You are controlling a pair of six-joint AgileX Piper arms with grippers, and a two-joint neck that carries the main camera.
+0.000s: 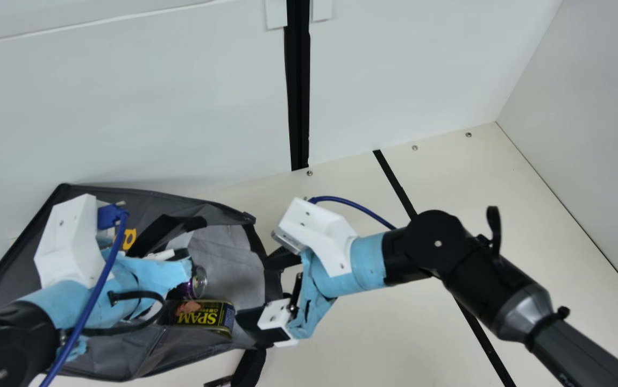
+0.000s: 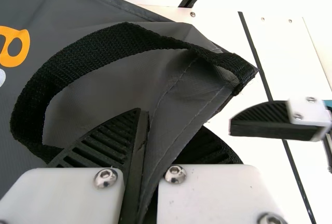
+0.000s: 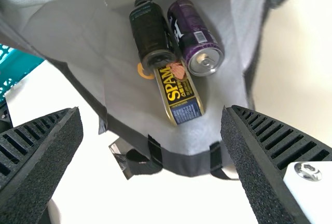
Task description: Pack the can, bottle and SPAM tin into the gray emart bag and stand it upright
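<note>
The gray emart bag (image 1: pixel 228 269) lies on its side on the table, mouth toward my right arm. Over its upper side, my left gripper (image 1: pixel 166 255) stands; in its wrist view, the left gripper (image 2: pixel 155 136) is shut on a fold of the bag (image 2: pixel 181 110) beside a black handle (image 2: pixel 83 53). My right gripper (image 1: pixel 265 295) is at the mouth, and the right gripper (image 3: pixel 151 115) is open with nothing between its fingers. Inside the bag, the purple can (image 3: pixel 194 35) and dark bottle (image 3: pixel 150 29) lie side by side, touching the SPAM tin (image 3: pixel 179 92).
A teal basket (image 3: pixel 18 71) shows beyond the bag in the right wrist view. White walls (image 1: pixel 126 107) rise behind the bag. Bare table (image 1: pixel 384 333) lies below and right of my right arm, and a black strap (image 1: pixel 249 368) trails from the bag.
</note>
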